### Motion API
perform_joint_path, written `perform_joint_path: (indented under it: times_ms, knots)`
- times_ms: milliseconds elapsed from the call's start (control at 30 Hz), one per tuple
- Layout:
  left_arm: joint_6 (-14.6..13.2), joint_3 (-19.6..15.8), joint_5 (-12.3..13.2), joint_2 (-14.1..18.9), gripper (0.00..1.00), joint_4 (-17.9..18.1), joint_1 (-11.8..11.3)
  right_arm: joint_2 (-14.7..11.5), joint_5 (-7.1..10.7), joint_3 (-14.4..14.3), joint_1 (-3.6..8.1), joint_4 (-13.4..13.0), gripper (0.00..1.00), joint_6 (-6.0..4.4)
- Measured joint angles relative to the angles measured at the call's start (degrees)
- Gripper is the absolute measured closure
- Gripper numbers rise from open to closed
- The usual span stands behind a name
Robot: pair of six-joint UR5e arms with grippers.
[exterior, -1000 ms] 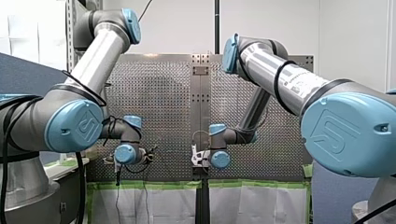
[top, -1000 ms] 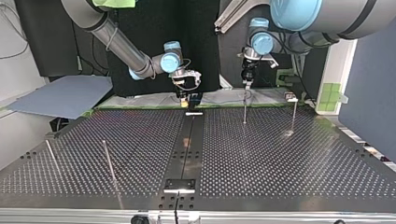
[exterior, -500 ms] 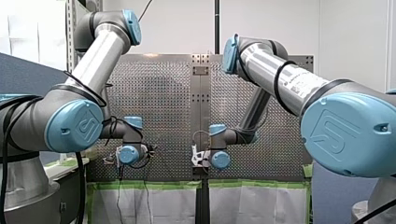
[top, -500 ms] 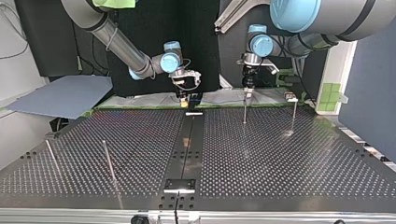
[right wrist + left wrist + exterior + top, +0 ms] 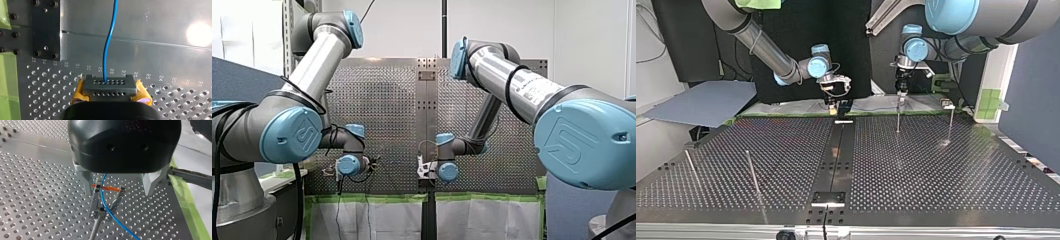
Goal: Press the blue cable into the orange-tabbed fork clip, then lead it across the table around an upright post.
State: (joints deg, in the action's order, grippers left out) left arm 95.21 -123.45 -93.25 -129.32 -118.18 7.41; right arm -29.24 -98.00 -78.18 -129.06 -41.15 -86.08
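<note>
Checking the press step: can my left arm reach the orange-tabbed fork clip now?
Probably yes: my left gripper is open, the fork clip sits ahead between its fingers, and only the blue cable runs through the gap.

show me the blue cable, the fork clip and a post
blue cable (image 5: 105, 65): right wrist view, middle of the visible run
fork clip (image 5: 111, 188): left wrist view, orange tab
post (image 5: 752, 172): top view, mid-shaft

1. The cable (image 5: 106, 206) is thin and blue. It drops between the clip's two prongs and curves away beyond them. In the right wrist view it (image 5: 108, 50) runs on in a gentle wave.
2. The clip (image 5: 94, 202) is a metal fork on a slim stem, with a thin orange tab across its top.
3. The posts (image 5: 898, 119) are four slim upright rods, two at each side of the top view.
</note>
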Motion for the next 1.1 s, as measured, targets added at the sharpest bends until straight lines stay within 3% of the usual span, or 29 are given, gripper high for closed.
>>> perform_joint_path:
  times_ms: [767, 1100]
  knots:
    - [-0.2, 0.0, -2.1, 0.0, 0.00, -0.6, 0.0, 0.2, 0.02, 0.0, 0.27, 0.2, 1.00, 0.00]
    - [-2.6, 0.7, 0.3, 0.0, 0.00, -1.1, 0.2, 0.2, 0.06, 0.0, 0.25, 0.2, 1.00, -0.02]
